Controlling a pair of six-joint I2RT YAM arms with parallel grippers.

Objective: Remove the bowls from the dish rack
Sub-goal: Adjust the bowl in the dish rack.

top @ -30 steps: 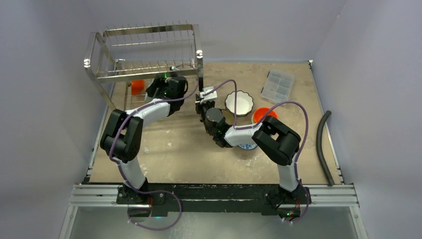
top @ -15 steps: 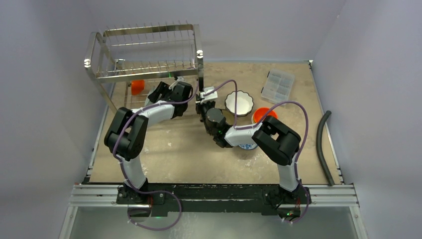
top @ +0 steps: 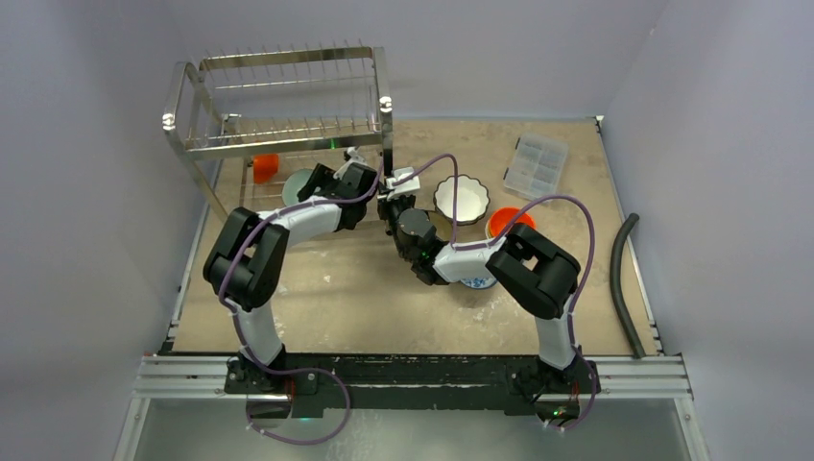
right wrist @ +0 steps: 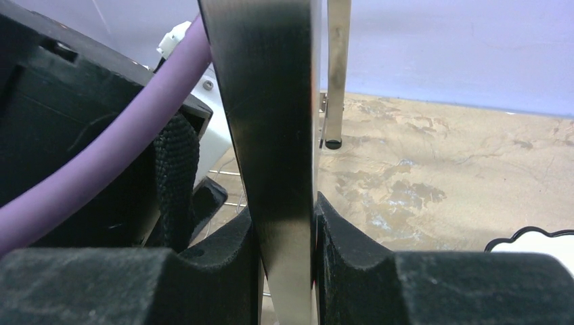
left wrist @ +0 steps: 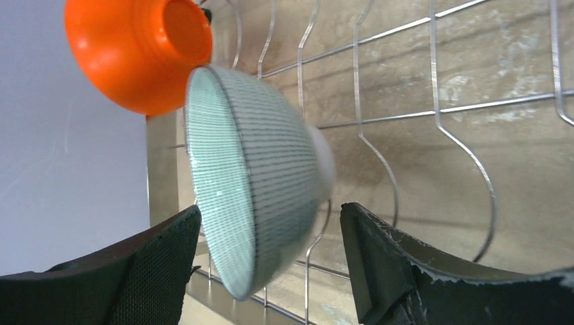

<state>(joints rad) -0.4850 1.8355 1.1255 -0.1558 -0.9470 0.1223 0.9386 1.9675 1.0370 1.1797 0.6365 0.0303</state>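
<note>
As L hand (left wrist: 271,214) gapes, bowl (left wrist: 257,169) sits btwn fingers (left wrist: 157,271).

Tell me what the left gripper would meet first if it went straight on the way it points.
Most likely the pale green ribbed bowl, standing on edge between the left gripper's open fingers; the orange bowl sits beyond it.

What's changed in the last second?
The left gripper moved lower in the dish rack, jaws widening, uncovering a pale green bowl on edge in the lower tier, not gripped. The right gripper stays clamped on the rack post; orange bowl unmoved.
</note>
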